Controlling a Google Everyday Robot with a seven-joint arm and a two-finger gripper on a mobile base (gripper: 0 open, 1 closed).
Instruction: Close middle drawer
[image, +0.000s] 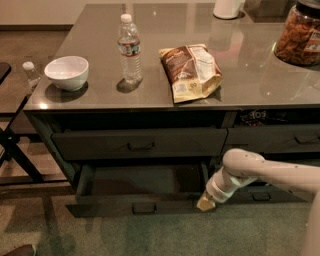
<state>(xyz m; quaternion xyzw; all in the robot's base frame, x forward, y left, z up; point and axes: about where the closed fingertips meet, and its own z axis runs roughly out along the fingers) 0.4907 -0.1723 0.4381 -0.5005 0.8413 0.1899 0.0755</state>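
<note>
The middle drawer (142, 186) is pulled out under the counter, its shallow dark box showing. Its slim front panel (105, 206) carries a small bar handle (144, 208). My gripper (205, 202), at the end of the white arm (260, 172) coming in from the right, sits against the right end of that front panel. Above it, the wider drawer with the taller front (140, 143) is closed.
On the counter (250, 75) stand a white bowl (67, 72), a water bottle (130, 48), a snack bag (191, 71) and a jar of snacks (301, 36). Closed shorter drawers (280, 139) are at the right. A dark folding stand (12, 150) is at the left. Carpet lies in front.
</note>
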